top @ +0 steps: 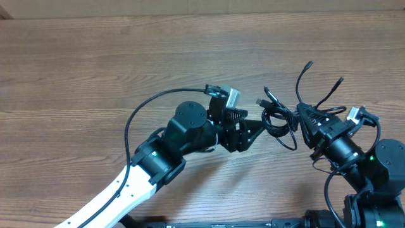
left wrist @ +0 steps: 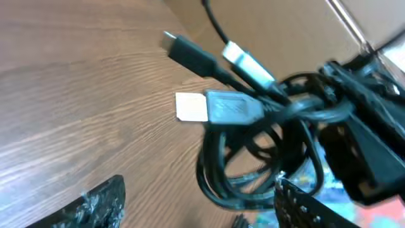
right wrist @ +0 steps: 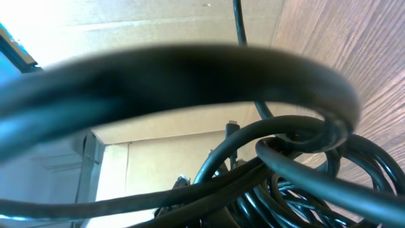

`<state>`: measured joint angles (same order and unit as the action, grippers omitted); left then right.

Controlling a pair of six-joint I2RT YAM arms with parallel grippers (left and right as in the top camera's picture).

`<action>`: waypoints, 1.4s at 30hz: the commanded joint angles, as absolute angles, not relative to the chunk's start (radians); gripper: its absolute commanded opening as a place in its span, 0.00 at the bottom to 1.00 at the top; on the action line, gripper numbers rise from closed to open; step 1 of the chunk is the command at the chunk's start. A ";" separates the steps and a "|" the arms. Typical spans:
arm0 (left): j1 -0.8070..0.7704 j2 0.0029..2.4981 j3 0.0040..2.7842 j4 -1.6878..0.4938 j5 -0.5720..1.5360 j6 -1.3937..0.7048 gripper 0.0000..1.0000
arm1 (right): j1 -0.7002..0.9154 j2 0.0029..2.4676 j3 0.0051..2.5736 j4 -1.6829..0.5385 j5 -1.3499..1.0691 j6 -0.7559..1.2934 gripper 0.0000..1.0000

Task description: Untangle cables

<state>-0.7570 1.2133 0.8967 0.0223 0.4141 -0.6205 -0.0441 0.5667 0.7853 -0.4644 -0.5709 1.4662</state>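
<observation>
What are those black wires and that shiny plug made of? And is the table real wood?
The cables look like black rubbery plastic, smooth with a slight sheen. The grey plug seems plastic-cased, its pale tip probably metal, though blurred. The table shows brown wood grain; real wood or printed laminate, I cannot tell.

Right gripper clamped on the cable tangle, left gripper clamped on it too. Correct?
Not the left gripper: it is open, jaws standing wide apart at the cables, per the left wrist view. The right gripper is shut on them.
</observation>
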 commanded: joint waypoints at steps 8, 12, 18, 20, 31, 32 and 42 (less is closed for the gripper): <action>-0.833 1.288 0.919 0.171 0.350 -0.710 0.68 | -0.039 0.559 0.806 -0.451 -0.617 1.488 0.04; -0.838 1.298 0.919 0.175 0.329 -0.710 0.62 | -0.039 0.559 0.806 -0.458 -0.638 1.489 0.04; -0.838 1.308 0.919 0.182 0.329 -0.644 0.12 | -0.039 0.559 0.806 -0.463 -0.662 1.488 0.04; -0.838 1.308 0.919 0.188 0.319 -0.631 0.04 | -0.039 0.559 0.806 -0.468 -0.675 1.484 0.04; -0.838 1.308 0.919 0.207 0.188 -0.630 0.04 | -0.039 0.559 0.806 -0.615 -0.714 1.229 0.04; -0.838 1.308 0.919 0.207 0.170 -0.630 0.04 | -0.039 0.559 0.806 -0.616 -0.719 1.208 0.04; -0.838 1.307 0.919 0.250 0.036 -0.636 0.04 | -0.039 0.559 0.806 -0.654 -0.723 0.950 0.04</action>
